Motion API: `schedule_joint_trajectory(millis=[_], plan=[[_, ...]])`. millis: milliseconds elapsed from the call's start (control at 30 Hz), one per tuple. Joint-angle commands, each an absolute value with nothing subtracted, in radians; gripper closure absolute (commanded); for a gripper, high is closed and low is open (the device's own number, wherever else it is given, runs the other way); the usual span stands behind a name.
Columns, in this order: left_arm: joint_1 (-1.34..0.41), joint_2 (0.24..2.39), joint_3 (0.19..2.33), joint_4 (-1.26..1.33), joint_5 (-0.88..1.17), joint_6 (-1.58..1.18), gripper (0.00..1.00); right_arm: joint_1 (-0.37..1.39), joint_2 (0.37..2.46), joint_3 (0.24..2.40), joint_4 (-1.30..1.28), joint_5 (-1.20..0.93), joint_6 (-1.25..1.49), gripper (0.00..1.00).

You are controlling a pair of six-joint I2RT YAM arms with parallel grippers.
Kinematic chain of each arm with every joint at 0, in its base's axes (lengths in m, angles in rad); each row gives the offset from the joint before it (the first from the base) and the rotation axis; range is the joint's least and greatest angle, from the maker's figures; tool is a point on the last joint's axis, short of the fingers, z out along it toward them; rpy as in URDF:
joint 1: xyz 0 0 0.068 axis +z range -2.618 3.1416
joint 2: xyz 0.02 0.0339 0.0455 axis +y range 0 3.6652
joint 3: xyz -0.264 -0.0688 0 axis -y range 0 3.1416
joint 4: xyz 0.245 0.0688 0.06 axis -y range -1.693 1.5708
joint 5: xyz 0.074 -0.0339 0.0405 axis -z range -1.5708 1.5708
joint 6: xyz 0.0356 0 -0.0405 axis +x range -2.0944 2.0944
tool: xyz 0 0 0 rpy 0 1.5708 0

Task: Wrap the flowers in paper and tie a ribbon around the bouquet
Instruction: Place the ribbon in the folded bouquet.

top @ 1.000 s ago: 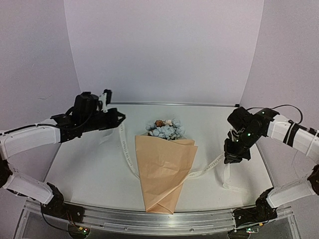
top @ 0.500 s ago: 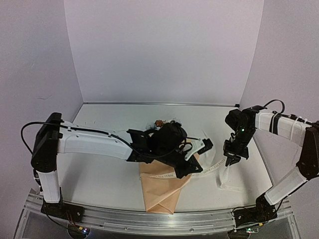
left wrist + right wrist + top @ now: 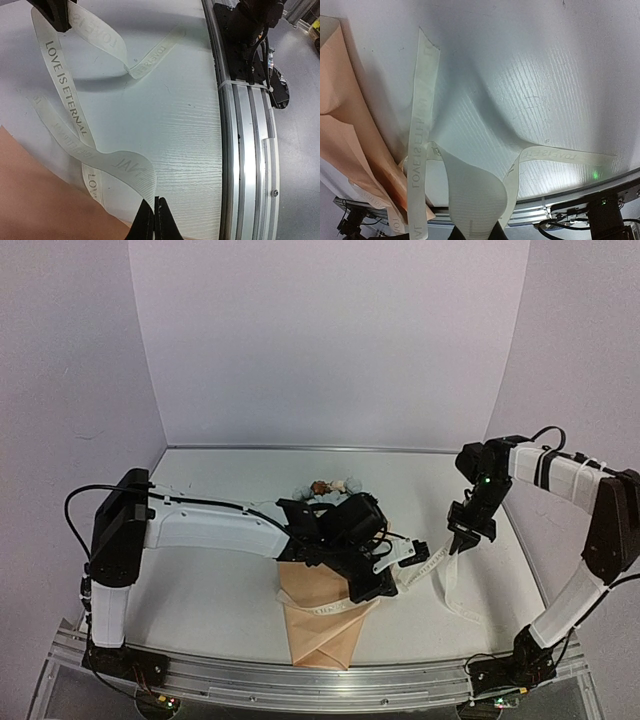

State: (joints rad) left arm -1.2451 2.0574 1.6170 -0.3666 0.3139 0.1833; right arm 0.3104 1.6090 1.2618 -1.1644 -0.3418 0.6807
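Two claws pinch the ribbon, left claw and right claw. A hard pull could slip it free or drag the bouquet crooked.

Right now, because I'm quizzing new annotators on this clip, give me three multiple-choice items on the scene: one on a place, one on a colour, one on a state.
1. Where is the left gripper relative to the bouquet?
A) to its left
B) to its right, arm stretched across it
C) behind it, at the wall

2. What colour is the paper?
A) tan-brown
B) white
C) green

3. The right gripper is:
A) wide open
B) shut on a stem
C) shut on the ribbon

Key: 1 B, the left arm crosses over the cone; 2 A, the cone shows tan; 3 C, the ribbon runs out of its closed fingers.
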Motion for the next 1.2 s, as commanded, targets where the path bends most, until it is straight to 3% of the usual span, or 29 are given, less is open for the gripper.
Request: schedule_joint_trajectory(millis=[0, 333, 833, 900, 1167], plan=[[-1.263, 1.964, 1.666, -0.360, 0.333, 0.228, 1.00, 0.286, 1.681, 1.321, -1.210, -0.375, 0.651, 0.98], [-1.266, 1.870, 1.630, -0.199, 0.276, 0.282, 1.00, 0.288, 1.773, 1.353, -1.211, -0.415, 0.669, 1.00], [-1.232, 1.982, 1.658, -0.195, 0.463, 0.333, 1.00, 0.287, 1.814, 1.473, -1.241, -0.439, 0.654, 0.99], [-1.232, 1.980, 1.646, -0.178, 0.473, 0.328, 1.00, 0.287, 1.840, 1.505, -1.254, -0.464, 0.651, 0.93], [-1.196, 2.096, 1.686, -0.224, 0.446, 0.296, 1.00, 0.287, 1.791, 1.501, -1.277, -0.417, 0.618, 0.50]])
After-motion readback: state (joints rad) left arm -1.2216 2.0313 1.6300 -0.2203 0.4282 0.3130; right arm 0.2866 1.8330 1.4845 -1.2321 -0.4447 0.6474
